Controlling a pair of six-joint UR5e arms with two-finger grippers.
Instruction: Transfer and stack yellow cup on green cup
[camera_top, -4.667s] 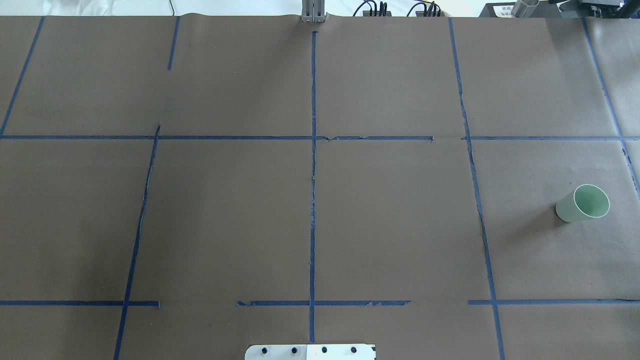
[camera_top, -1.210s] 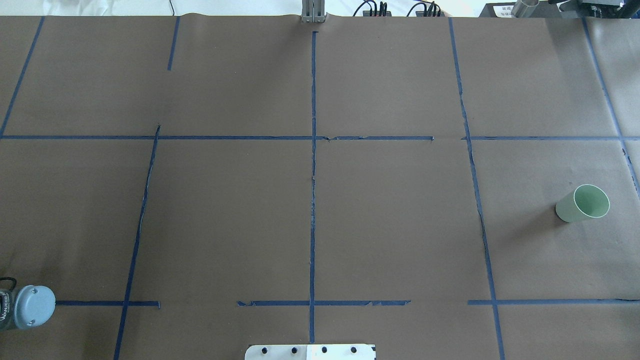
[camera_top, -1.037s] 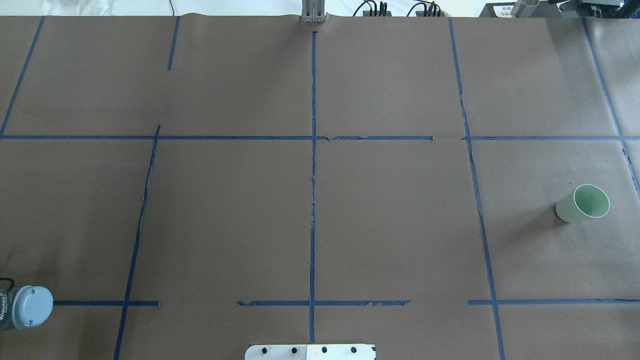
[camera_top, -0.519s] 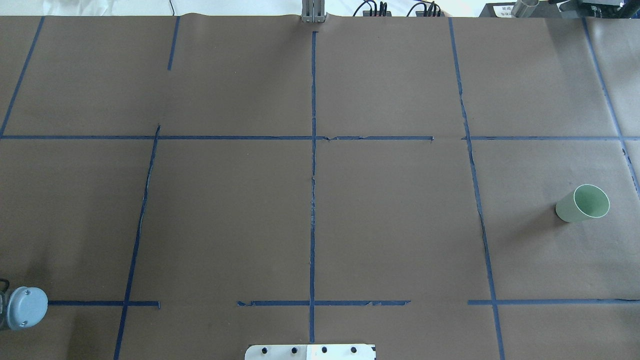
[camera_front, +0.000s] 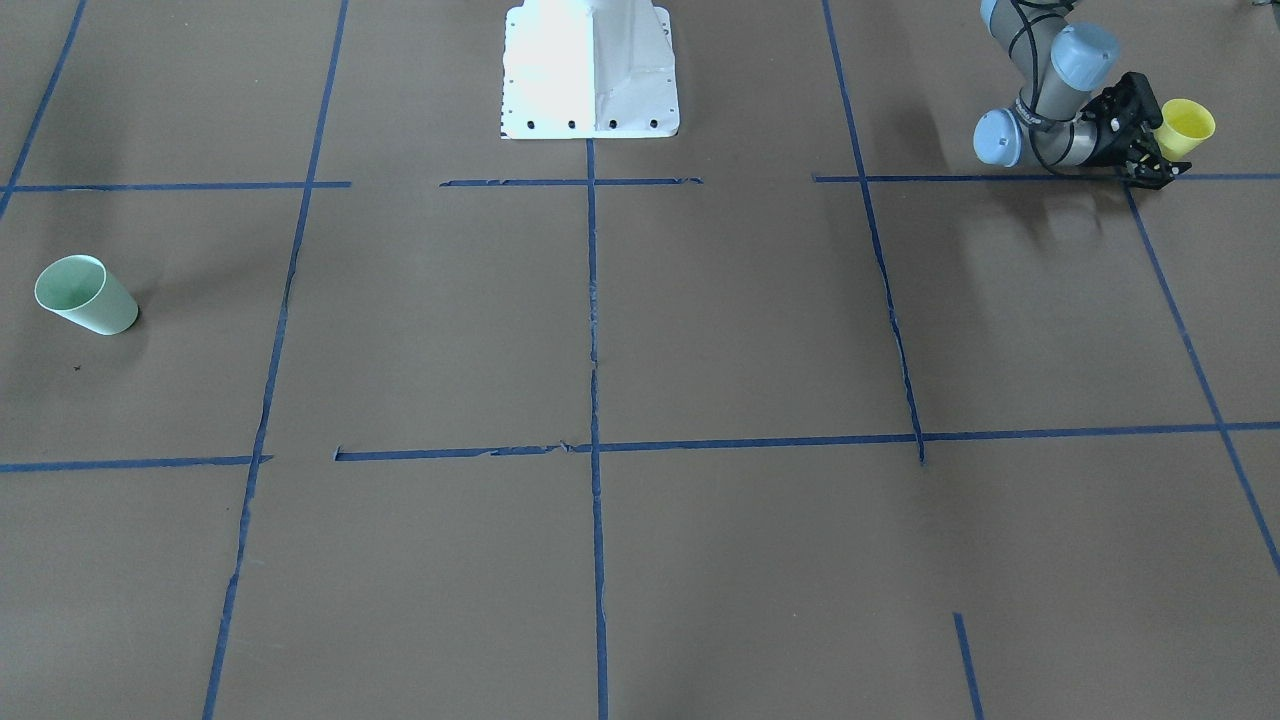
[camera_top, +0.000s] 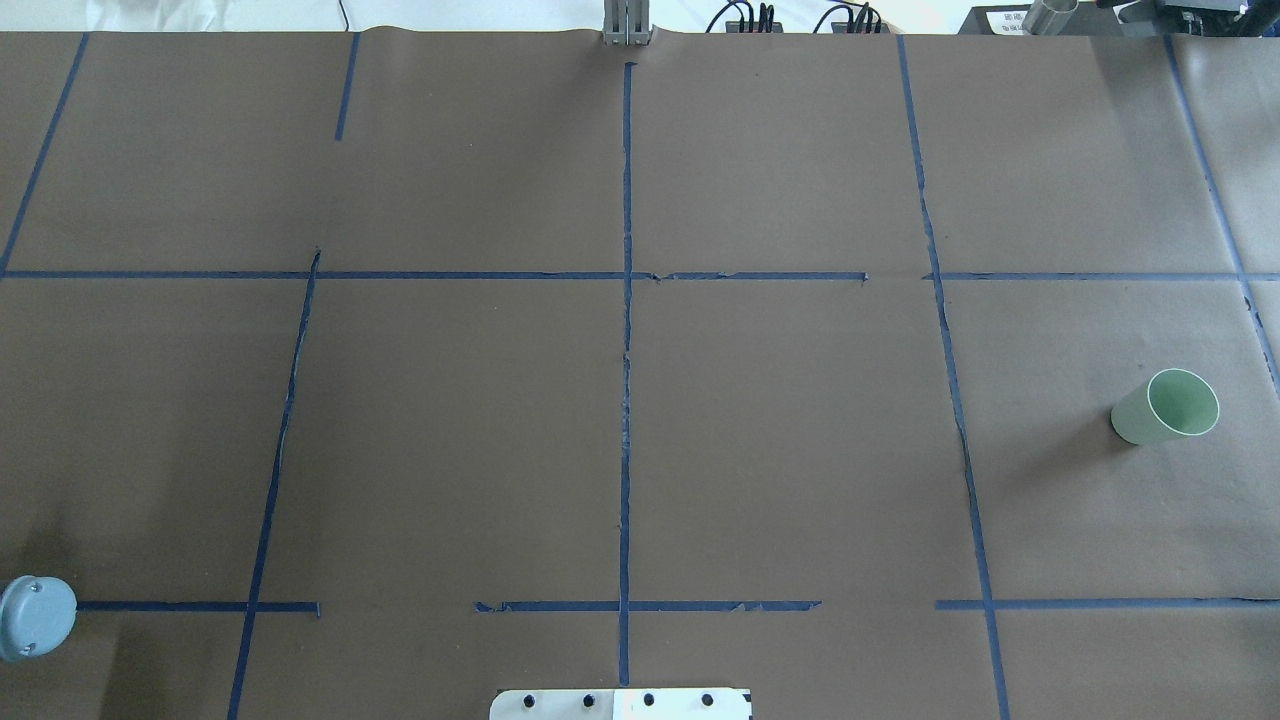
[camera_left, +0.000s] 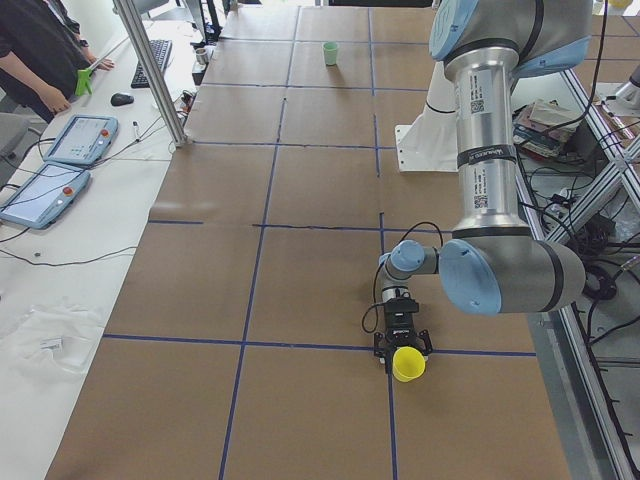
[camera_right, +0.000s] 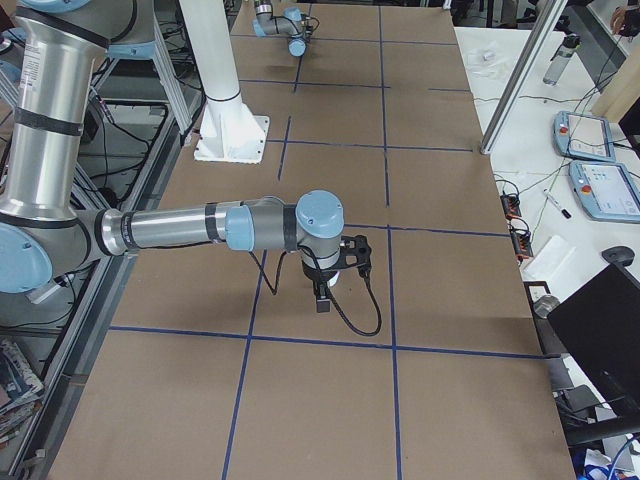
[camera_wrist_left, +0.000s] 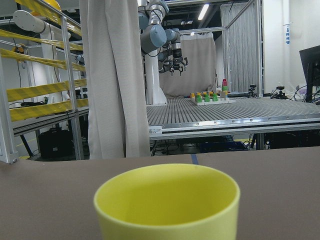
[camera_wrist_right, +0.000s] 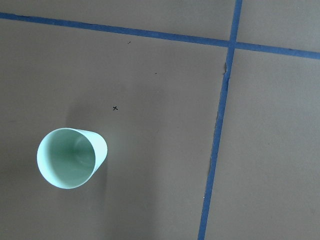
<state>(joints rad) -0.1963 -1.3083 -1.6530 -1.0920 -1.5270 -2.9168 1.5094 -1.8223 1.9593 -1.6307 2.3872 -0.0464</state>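
The yellow cup (camera_front: 1187, 125) stands near the table's corner on my left side. It also shows in the exterior left view (camera_left: 407, 365) and fills the bottom of the left wrist view (camera_wrist_left: 167, 205). My left gripper (camera_front: 1158, 140) is low and level, its jaws spread open right beside the cup; I see no grip on it. The green cup (camera_top: 1165, 407) stands upright far off on my right side (camera_front: 85, 295). My right gripper (camera_right: 322, 298) hangs high over it; the right wrist view looks down into that cup (camera_wrist_right: 70, 157). The right gripper is open.
The white robot base (camera_front: 590, 70) sits at mid table on my side. Blue tape lines cross the brown table cover (camera_top: 625, 400). A joint of my left arm (camera_top: 35, 617) shows at the overhead view's left edge. A side bench with tablets (camera_left: 75, 140) and a metal post (camera_left: 150, 70) lie beyond the far edge.
My left arm's joint came into the overhead view at the lower left and has since slid further left toward the edge. The green cup has not moved.
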